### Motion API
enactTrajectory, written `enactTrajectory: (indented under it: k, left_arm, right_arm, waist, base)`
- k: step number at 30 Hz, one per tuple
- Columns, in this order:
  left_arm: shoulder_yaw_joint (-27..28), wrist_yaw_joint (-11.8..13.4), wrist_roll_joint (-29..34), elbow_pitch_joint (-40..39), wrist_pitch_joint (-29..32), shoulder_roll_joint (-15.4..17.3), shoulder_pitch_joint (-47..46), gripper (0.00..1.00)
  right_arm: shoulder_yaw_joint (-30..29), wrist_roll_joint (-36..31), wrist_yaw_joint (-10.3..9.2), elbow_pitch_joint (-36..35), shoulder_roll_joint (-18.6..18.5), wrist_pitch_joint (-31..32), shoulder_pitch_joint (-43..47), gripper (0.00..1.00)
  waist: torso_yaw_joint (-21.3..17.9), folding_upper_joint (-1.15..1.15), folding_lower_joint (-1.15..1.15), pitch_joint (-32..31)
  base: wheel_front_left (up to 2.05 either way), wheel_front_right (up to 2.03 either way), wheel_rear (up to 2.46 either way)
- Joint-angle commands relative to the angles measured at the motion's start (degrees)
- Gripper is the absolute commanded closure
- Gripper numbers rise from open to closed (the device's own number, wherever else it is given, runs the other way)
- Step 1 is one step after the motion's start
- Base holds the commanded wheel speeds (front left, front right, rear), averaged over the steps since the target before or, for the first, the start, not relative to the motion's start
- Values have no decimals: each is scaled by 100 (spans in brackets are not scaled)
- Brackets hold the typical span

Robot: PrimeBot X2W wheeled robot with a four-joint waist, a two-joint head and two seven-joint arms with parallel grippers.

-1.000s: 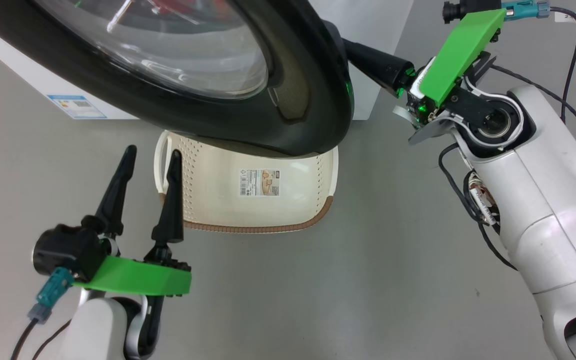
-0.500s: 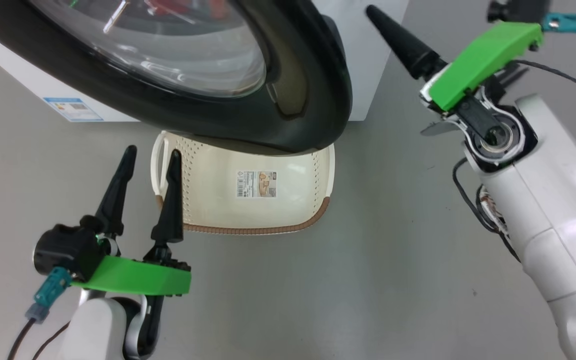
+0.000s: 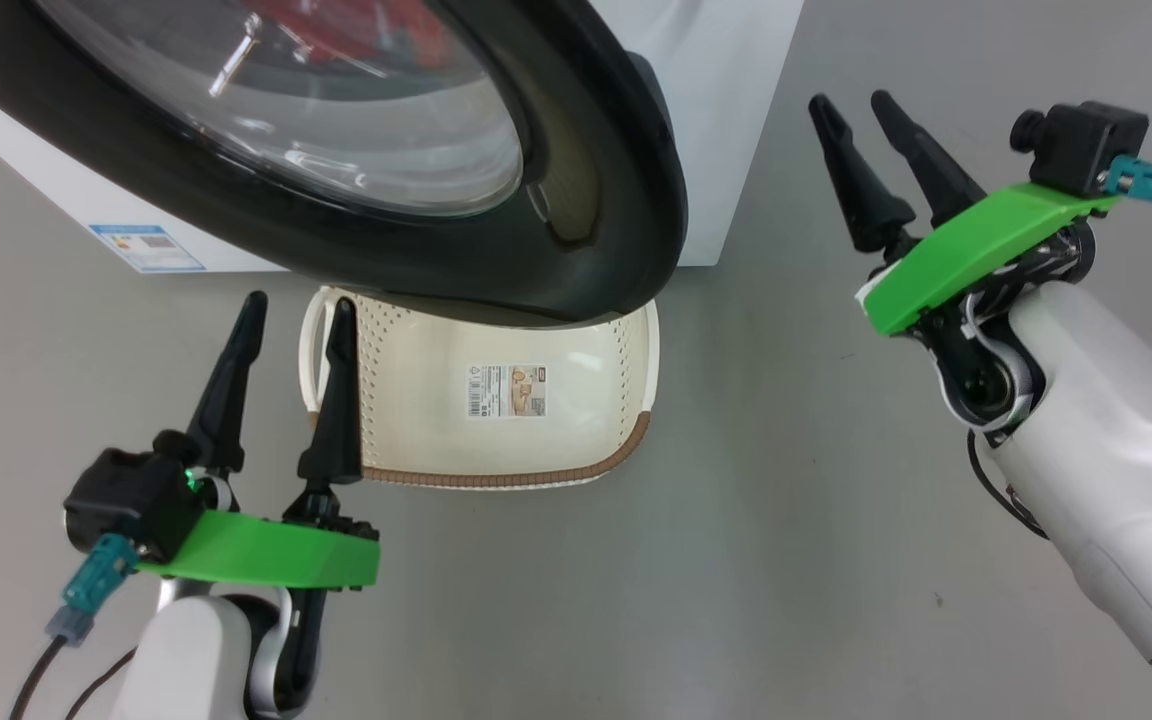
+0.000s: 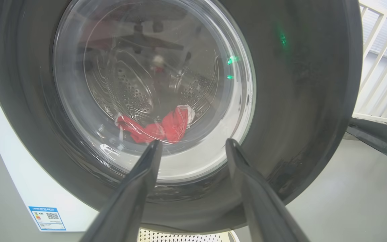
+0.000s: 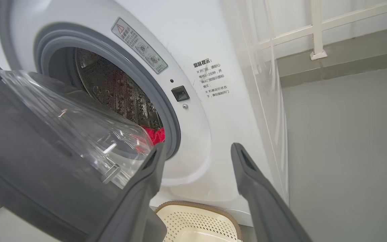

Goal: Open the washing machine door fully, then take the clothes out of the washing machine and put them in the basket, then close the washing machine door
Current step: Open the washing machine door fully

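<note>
The glossy black round door with bulging glass (image 3: 596, 230) of the white boxy washing machine (image 3: 736, 130) stands partly open; crumpled red fabric clothes (image 4: 161, 127) lie in its perforated steel drum (image 5: 119, 94). The cream perforated plastic basket (image 3: 506, 477) sits just before the machine. The left gripper (image 3: 299, 301) and right gripper (image 3: 848, 98) are spread, empty

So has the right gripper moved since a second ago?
Yes. The right gripper has pulled back rightward from the rim of the door, where it was before; a gap of floor now separates them.
</note>
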Motion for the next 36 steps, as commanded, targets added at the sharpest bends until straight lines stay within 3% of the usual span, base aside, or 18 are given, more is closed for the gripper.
enactTrajectory:
  k: [1, 6, 15, 19, 27, 36]
  left_arm:
    - [170, 66, -6, -115, -28, 108, 94, 0]
    - [151, 84, 15, -148, -28, 99, 106, 0]
    - [155, 102, -8, -242, -28, 82, 131, 0]
    - [184, 104, -11, -278, -28, 77, 130, 0]
    - [249, 108, 10, -376, -28, 70, 156, 0]
    - [284, 107, 37, -437, -28, 65, 166, 0]
  right_arm:
    - [84, -149, 44, -68, 17, -110, 150, 0]
    - [-33, -1046, 44, 66, -28, -228, 268, 0]
    - [-1738, -3681, 44, -998, 468, -232, 1304, 0]
    - [-2316, -4344, 44, -1570, 690, -233, 1756, 0]
    - [-2925, -5053, 44, -2697, 1042, -233, 2535, 0]
    - [-3164, -5067, 44, -3281, 1192, -233, 2996, 0]
  waist:
    - [-1, 0, 0, -27]
    - [-9, 0, 0, -62]
    - [-46, 0, 0, -24]
    - [-63, 0, 0, -9]
    - [-128, 0, 0, 28]
    - [-176, 0, 0, 74]
  base:
    - [0, 0, 0]
    - [0, 0, 0]
    - [0, 0, 0]
    - [0, 0, 0]
    - [0, 0, 0]
    - [0, 0, 0]
